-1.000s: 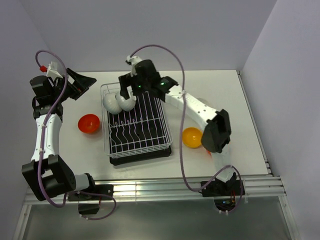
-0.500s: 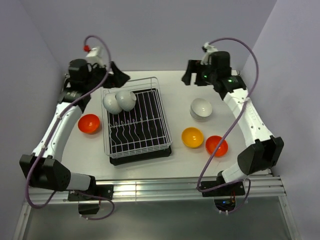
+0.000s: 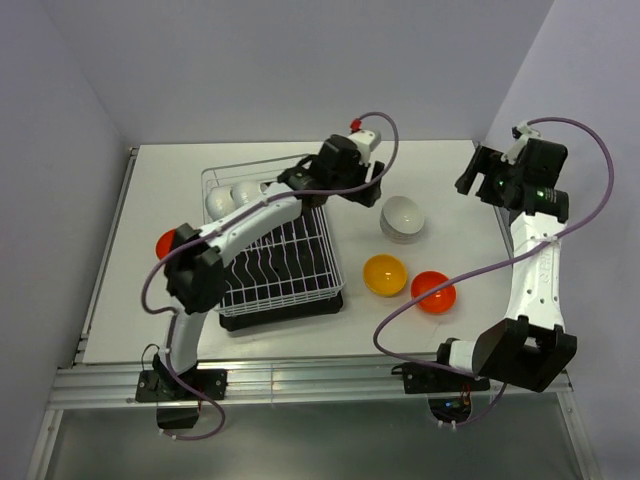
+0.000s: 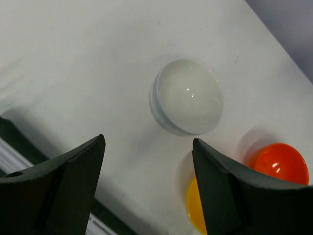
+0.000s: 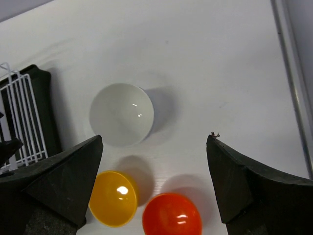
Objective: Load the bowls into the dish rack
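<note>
A: Status of left gripper point(image 3: 376, 188)?

B: Swung across since half a second ago: then at 10 o'clock of the dish rack point(image 3: 280, 272), now past the rack's far end at its 2 o'clock. Poised above the white bowl point(image 3: 402, 217) on the table point(image 3: 300, 330). Jaws spread wide, nothing between them. Confirmed in the left wrist view: left gripper point(image 4: 148, 142) empty, white bowl point(image 4: 187, 96) lying beyond the fingertips, untouched.

A: Status of right gripper point(image 3: 478, 172)?

B: One second ago at the rack's far-left corner; half a second ago near the table's far edge; now drawn out toward 3 o'clock, close to the right table edge. Jaws gaping, nothing held. Same in the right wrist view point(image 5: 154, 139).

A: Location of bowls?

B: No shift against half a second ago. Two white bowls point(image 3: 233, 198) inside the rack at its 11 o'clock corner, touching. Yellow-orange bowl point(image 3: 385, 274) at 3 o'clock of the rack's near end. Red-orange bowl point(image 3: 433, 291) just beside it, at its 4 o'clock. Second red-orange bowl point(image 3: 167, 243) at 9 o'clock of the rack, partly hidden behind the left arm point(image 3: 250, 215).
</note>
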